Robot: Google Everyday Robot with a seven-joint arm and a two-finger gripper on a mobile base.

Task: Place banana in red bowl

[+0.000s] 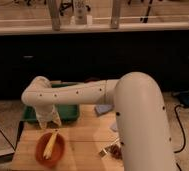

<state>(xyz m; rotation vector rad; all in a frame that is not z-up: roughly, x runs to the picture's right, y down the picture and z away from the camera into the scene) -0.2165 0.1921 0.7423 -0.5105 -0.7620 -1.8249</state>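
The pale-yellow banana [50, 143] lies inside the round orange-red bowl [50, 149] at the front left of the wooden table. My white arm reaches across from the right, and the gripper [49, 120] hangs just above and behind the bowl, in front of the green tray. The gripper is apart from the banana.
A rectangular green tray [68, 112] sits behind the bowl. A blue cloth-like item [104, 108] lies to the tray's right. A small dark object [113, 150] lies on the wooden table [83, 145] near my arm. A dark counter and windows stand behind.
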